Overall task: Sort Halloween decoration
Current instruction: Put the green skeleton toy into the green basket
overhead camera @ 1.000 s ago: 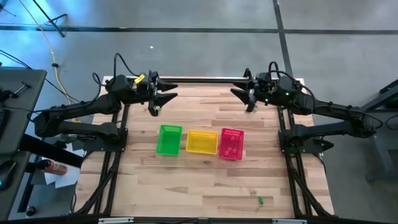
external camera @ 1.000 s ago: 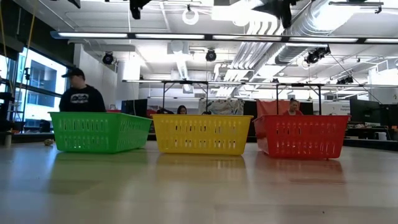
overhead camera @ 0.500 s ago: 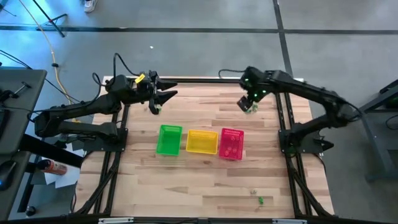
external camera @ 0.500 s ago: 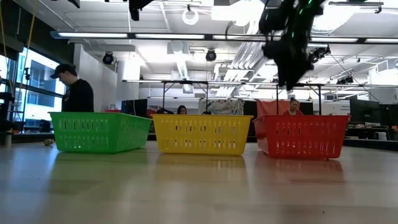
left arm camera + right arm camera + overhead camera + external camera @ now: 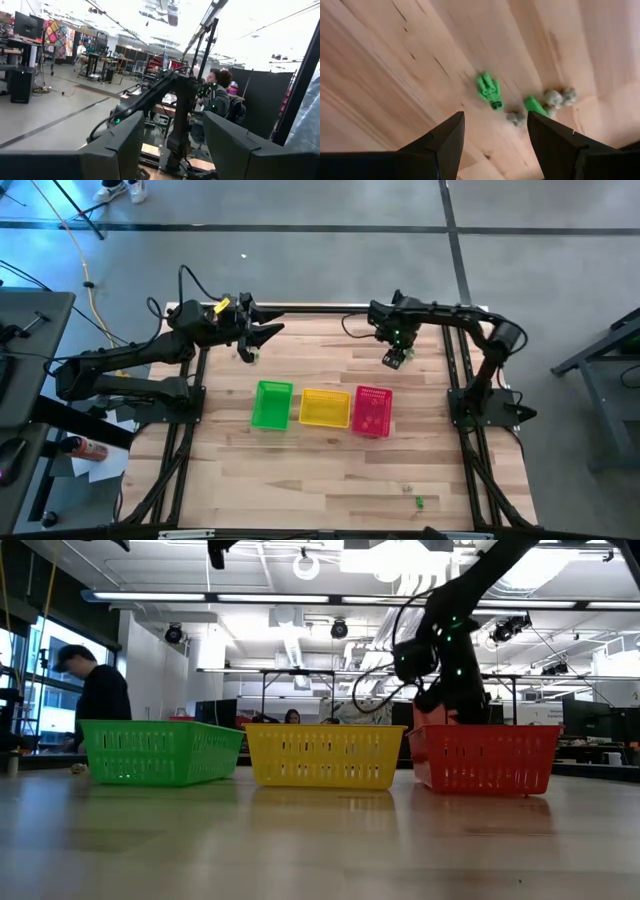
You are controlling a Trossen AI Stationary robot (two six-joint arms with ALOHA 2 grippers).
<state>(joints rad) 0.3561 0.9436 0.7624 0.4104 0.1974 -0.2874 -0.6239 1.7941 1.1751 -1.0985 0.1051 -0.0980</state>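
The Halloween decoration near my right gripper shows in the right wrist view as a green figure (image 5: 489, 90), a second green piece (image 5: 535, 105) and pale pieces (image 5: 516, 118) (image 5: 552, 97), all lying flat on the wood. My right gripper (image 5: 495, 140) (image 5: 395, 358) hangs open above them at the table's far right, pointing down and touching nothing. Two more trinkets (image 5: 418, 502) (image 5: 406, 489) lie near the near right edge. My left gripper (image 5: 262, 335) (image 5: 172, 145) waits open and held level above the far left of the table.
A green basket (image 5: 272, 404), a yellow basket (image 5: 324, 408) and a pink basket (image 5: 373, 411) stand in a row at mid-table. The pink one holds a few small pieces. Bare wood lies on the row's near side. A person (image 5: 95, 695) stands beyond the table.
My right arm has folded its elbow up and swung its gripper from level to pointing down. The gripper has sunk toward the table at the far right, behind the pink basket. The person beyond the table has walked toward the left.
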